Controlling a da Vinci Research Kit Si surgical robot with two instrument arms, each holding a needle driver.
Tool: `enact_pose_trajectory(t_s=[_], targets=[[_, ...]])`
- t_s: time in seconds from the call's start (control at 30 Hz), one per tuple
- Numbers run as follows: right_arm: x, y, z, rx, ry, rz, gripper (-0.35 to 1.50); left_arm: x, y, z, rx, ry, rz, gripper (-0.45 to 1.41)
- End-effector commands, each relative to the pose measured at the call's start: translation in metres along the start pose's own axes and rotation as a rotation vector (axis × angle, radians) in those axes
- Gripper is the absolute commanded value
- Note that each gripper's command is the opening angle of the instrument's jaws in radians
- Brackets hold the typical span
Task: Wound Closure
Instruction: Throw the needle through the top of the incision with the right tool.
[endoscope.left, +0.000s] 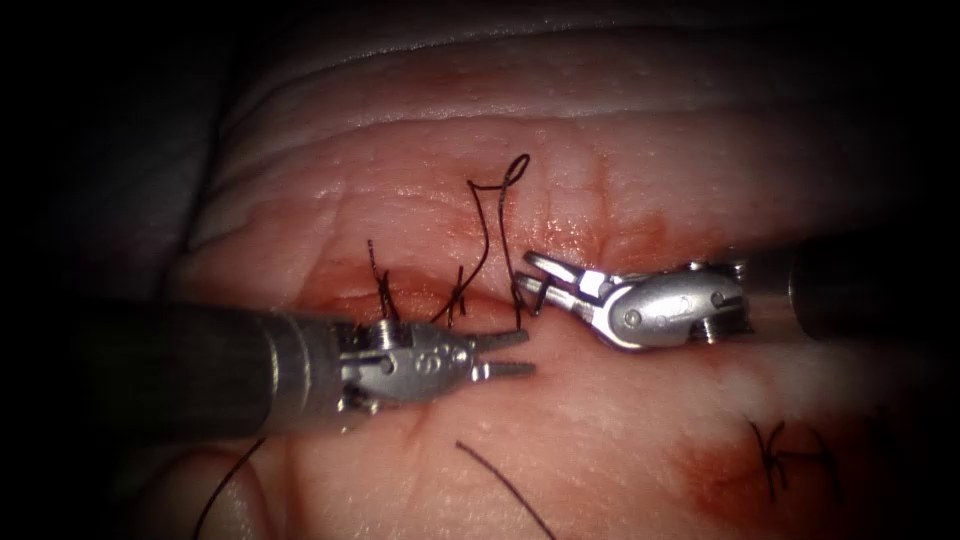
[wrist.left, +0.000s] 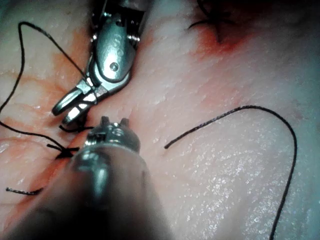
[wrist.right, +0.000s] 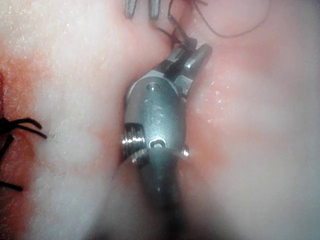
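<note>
The tissue has a cut crossed by two tied stitches with short tails. A third stitch sits just right of them, and a long thread rises from the left of it to a small loop. My right tool has its jaws open around this thread at the stitch, and it also shows in the right wrist view and the left wrist view. My left tool is just below the stitch, open and holding nothing.
A loose cut end of thread lies on the near tissue. Another strand runs under the left shaft. A separate dark stitch sits in a red-fluid patch at the lower right.
</note>
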Motion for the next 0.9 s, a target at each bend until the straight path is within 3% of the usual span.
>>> enact_pose_trajectory(t_s=[0.03,0.4,0.9], targets=[[-0.0004,-0.0008,0.0005,0.008,-0.001,0.019,-0.35,-0.0001,0.0001,0.0007,-0.001,0.0,0.0,0.02],[-0.0011,-0.0017,-0.0005,0.03,-0.031,0.086,-0.35,-0.0001,0.0001,0.0008,-0.001,0.0,0.0,0.0],[0.0001,-0.0023,-0.0001,0.046,-0.041,0.121,-0.35,-0.0002,-0.0001,0.0008,-0.001,0.0,0.0,-0.01]])
